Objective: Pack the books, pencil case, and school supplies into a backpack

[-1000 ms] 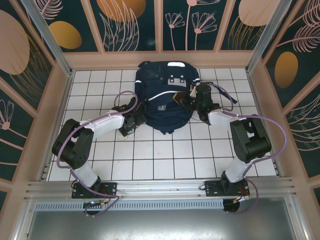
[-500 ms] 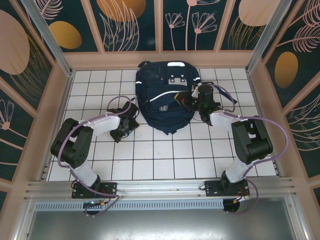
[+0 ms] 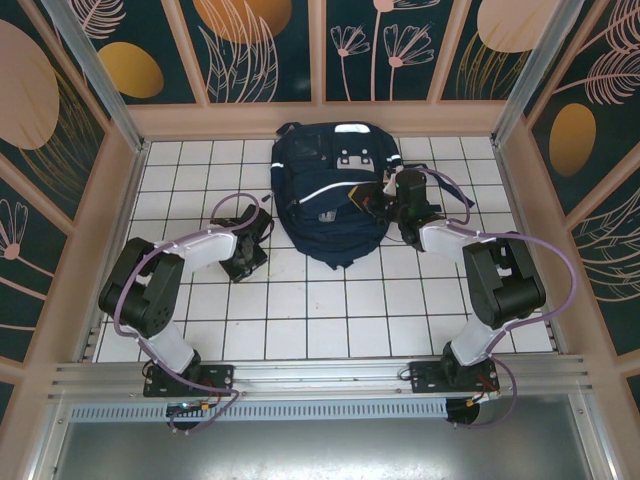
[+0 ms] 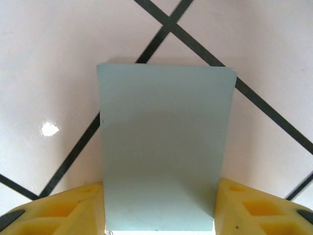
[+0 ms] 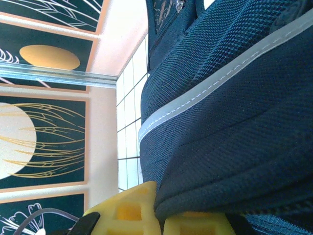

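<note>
The navy backpack (image 3: 330, 190) with white stripes lies at the back middle of the tiled table. My right gripper (image 3: 372, 200) is at its right side, shut on a fold of the backpack's fabric (image 5: 234, 122); the cloth is pinched between the yellow fingers (image 5: 127, 210). My left gripper (image 3: 243, 262) is low over the tiles to the left of the backpack. In the left wrist view a pale blue-green flat square (image 4: 164, 147) fills the gap between the yellow fingers (image 4: 68, 210), and both side edges touch them. Whether the square is off the tiles I cannot tell.
White tiles with dark grout (image 3: 320, 310) cover the table. Wooden walls with dark floral panels (image 3: 110, 230) close it in on the left, back and right. A dark backpack strap (image 3: 455, 195) loops out past my right arm.
My left arm has drawn back leftward from the backpack's edge to the tiles, and its jaws have closed in on the pale square. The right gripper has kept its hold on the backpack.
</note>
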Motion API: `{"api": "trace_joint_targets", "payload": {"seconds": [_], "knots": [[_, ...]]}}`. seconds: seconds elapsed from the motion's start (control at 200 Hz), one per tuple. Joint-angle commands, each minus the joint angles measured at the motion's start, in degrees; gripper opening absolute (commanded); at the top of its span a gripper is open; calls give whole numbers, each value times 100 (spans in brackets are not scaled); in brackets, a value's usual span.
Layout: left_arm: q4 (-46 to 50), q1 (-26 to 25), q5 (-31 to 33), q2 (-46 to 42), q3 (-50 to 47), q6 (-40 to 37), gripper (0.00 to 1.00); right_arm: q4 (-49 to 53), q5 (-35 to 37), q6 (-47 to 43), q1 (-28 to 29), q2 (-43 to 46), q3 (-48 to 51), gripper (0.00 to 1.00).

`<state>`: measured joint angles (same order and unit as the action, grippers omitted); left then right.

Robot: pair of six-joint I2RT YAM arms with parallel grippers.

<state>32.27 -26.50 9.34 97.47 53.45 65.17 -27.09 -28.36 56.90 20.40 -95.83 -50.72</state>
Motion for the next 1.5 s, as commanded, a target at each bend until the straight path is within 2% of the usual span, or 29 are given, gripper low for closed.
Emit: {"api": "trace_joint_targets", "payload": {"seconds": [0.0, 0.3, 0.505, 0.656, 0.796, 1.021, 1.186, 1.316, 1.421, 1.496], "knots": [[-607, 128, -64, 510, -206, -867, 35, -214, -120, -24, 111, 137, -155, 0], [-489, 128, 22, -76, -344, -1593, 44, -43, 109, -13, 306, 265, -251, 0], [-563, 93, -551, -748, -415, -2037, 46, 152, 181, -119, 327, 286, -441, 0], [-1076, 70, -856, -1741, -935, -2103, 44, 85, 158, -51, 333, 273, -480, 0], [-1206, -9, -1239, -2077, -1027, -2084, 42, 60, 177, -9, 341, 258, -488, 0], [-1303, -911, -1229, -1752, -434, -2118, 43, -21, 163, 98, 343, 233, -527, 0], [-2189, -1291, -1573, -1503, -533, -1769, 43, -507, 123, 488, 499, 113, -496, 0], [-2181, -1757, -1434, -1149, -63, -1884, 43, -644, 12, 588, 664, 7, -659, 0], [-2317, -1908, -1486, -864, 189, -1990, 44, -711, -336, 637, 710, -67, -799, 0], [-2326, -1904, -1519, -624, 438, -2107, 45, -580, -293, 597, 737, 4, -789, 0]]}}
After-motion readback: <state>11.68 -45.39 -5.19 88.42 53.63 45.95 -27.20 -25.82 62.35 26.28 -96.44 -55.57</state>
